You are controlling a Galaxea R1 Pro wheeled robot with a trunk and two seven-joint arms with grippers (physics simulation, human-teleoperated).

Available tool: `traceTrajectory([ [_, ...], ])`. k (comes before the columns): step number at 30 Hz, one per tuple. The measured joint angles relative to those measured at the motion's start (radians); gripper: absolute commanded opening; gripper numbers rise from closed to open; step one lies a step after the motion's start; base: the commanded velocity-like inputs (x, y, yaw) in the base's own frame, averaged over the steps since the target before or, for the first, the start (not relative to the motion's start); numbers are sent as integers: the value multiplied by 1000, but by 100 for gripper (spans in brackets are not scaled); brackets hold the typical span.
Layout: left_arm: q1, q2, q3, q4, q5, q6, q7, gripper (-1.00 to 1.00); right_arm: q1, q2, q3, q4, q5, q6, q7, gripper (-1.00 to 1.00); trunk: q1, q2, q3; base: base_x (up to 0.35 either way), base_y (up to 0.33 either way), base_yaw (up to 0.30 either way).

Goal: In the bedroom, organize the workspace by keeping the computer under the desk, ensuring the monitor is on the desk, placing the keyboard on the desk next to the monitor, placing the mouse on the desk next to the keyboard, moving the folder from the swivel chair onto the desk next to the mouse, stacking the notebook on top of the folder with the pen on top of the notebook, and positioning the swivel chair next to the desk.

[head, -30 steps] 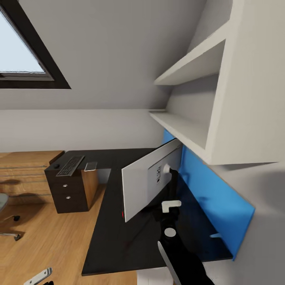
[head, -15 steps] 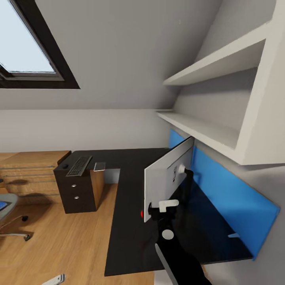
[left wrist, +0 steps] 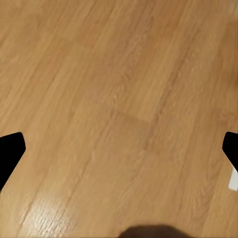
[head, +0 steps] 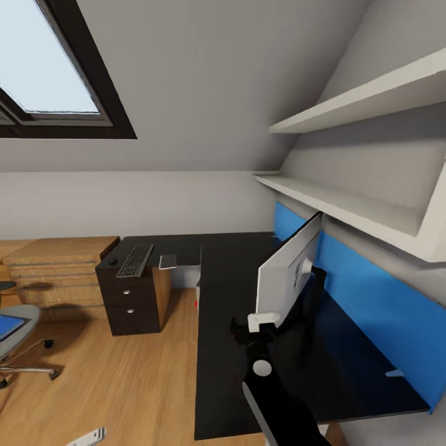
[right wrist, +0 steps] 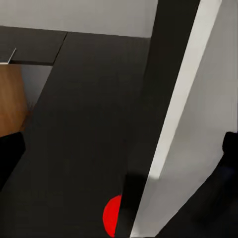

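**One monitor between open fingers, set on the desk**

My left gripper point(left wrist: 119, 148) hangs open over bare floor point(left wrist: 114, 99). My right gripper point(head: 260, 327) is open around the monitor point(head: 286, 272), its near lower corner between my fingers, above the desk point(head: 229, 347). Next, I judge, close my fingers on it; the keyboard point(head: 135, 260) lies well apart.

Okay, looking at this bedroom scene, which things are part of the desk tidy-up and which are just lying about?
Part of the job:
desk
monitor
keyboard
mouse
notebook
folder on the swivel chair
right gripper at the monitor's edge

Just there:
wall shelves
blue wall panel
wooden chest of drawers
roof window
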Motion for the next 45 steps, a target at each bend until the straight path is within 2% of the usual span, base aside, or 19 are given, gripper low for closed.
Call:
traceTrajectory([
  [10, 0, -2, -6, 0, -1, -4, 1, 100, 0, 0, -5, 3, 3, -63, -4, 100, 0, 0, 0, 56, 18, 0],
  [19, 0, -3, -14, 0, -1, -4, 1, 100, 0, 0, -9, 3, 2, -69, -48, 100, 0, 0, 0, 0, 0, 0],
  [29, 0, -4, -14, 0, -1, -5, 1, 100, 0, 0, -31, 3, 1, -67, -105, 100, 0, 0, 0, 0, 0, 0],
  [34, 0, -4, -14, 0, -1, -5, 1, 100, 0, 0, -59, 4, 1, -67, -114, 100, 0, 0, 0, 0, 0, 0],
  [41, 0, -4, -14, 0, -1, -6, 1, 100, 0, 0, -74, 3, 0, -66, -114, 100, 0, 0, 0, 0, 0, 0],
  [45, 0, -4, -14, -1, -1, -6, 1, 100, 0, 0, -102, 3, 0, -66, -114, 100, 0, 0, 0, 0, 0, 0],
])
